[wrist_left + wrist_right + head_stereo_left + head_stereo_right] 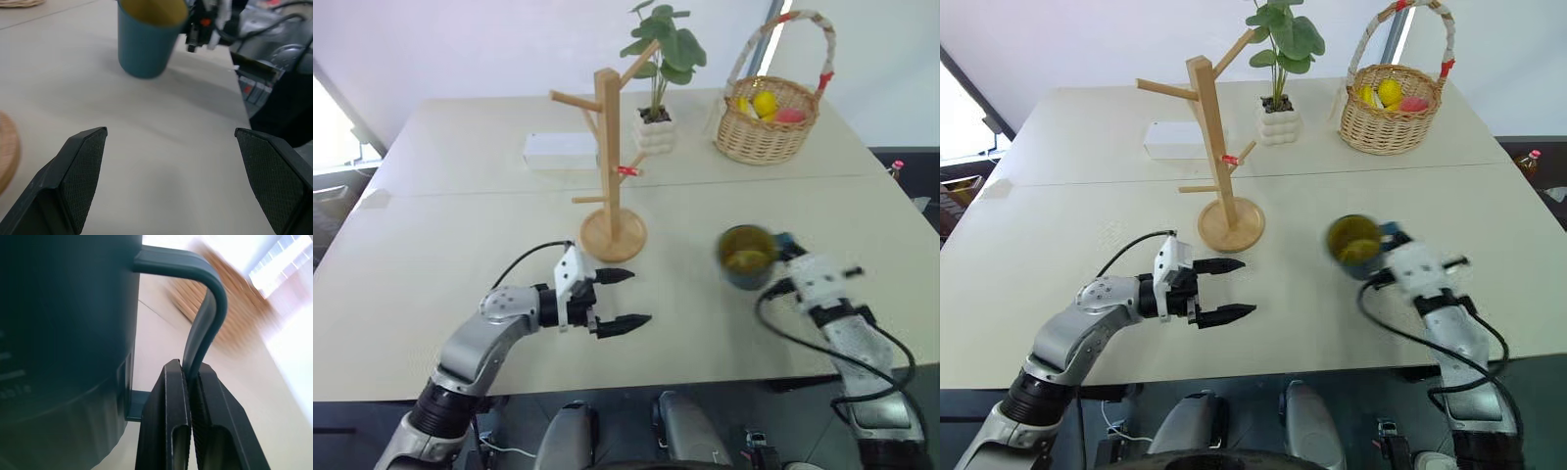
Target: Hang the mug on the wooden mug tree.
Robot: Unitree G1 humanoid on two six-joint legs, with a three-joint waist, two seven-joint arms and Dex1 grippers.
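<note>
step: carry to tree | right tool [191, 382] pinched on teal ceramic mug [747, 257] handle, tipped above desk [431, 255] | left tool [625, 299] wide | next: thread handle onto light-wood mug tree [607, 166] peg

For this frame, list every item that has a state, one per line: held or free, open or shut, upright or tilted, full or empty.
mug: lifted off the table, tilted, gripped by its handle.
right end effector: shut on the mug handle.
left end effector: open, empty, hovering beside the tree base.
wooden mug tree: upright, pegs bare.
wicker basket: upright, holding fruit.
potted plant: upright.
white box: lying flat on the table.
</note>
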